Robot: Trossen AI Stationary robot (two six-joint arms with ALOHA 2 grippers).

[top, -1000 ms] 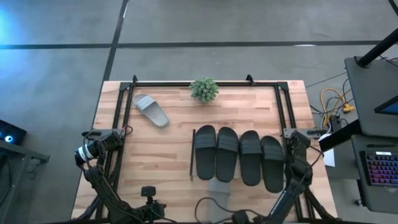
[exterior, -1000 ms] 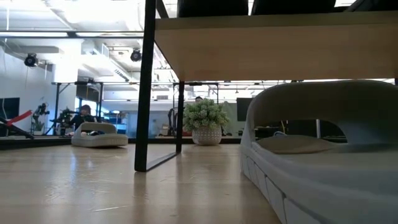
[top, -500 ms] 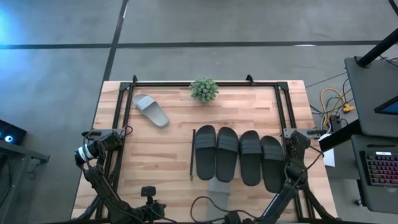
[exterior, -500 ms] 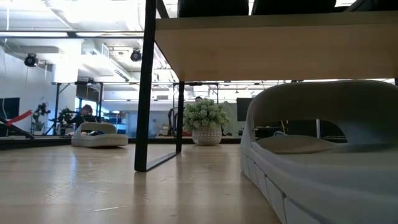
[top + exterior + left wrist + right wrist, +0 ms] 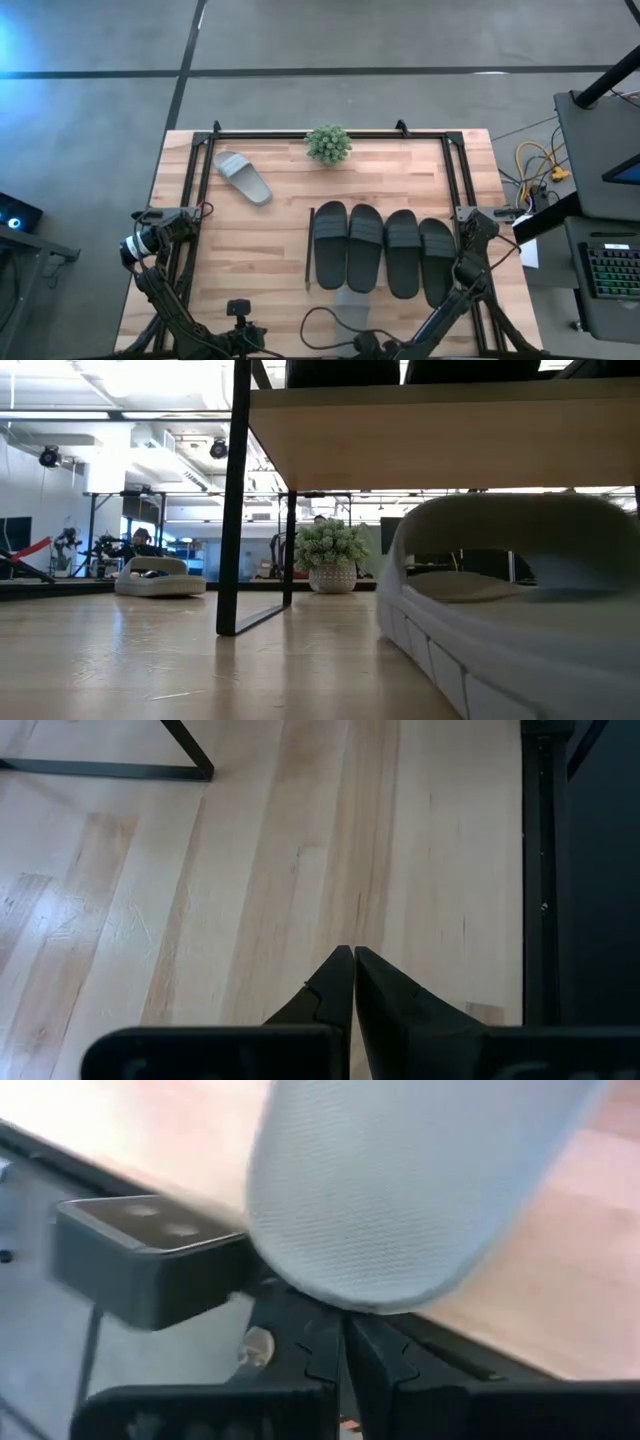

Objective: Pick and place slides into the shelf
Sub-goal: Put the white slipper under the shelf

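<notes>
Four black slides [image 5: 385,248] lie side by side on the shelf [image 5: 440,435], whose dark rail [image 5: 310,250] shows beside them. A light grey slide [image 5: 350,304] lies on the table under the shelf's near end and fills the right of the low view [image 5: 510,610]. My right gripper [image 5: 345,1318] is shut at that slide's rounded near end, at the table's near edge. Another grey slide [image 5: 242,177] lies sole-down at the far left. My left gripper [image 5: 352,952] is shut over bare table at the left. My right gripper's shut fingertips [image 5: 330,1330] stand against the lower edge of the grey slide's rounded near end [image 5: 370,1295]. They come slanting down from the table's near side. The slide lies flat on the table under the shelf.
A small potted plant [image 5: 328,143] stands at the far edge. A black tube frame [image 5: 200,165] runs around the table. A dark camera block [image 5: 150,1265] sits close to my right gripper at the near edge. Bare wood lies between the left grey slide and the shelf.
My right gripper has sunk and moved along the near edge toward the grey slide's end. That slide has shifted a little toward the table's left, still flat on the table.
</notes>
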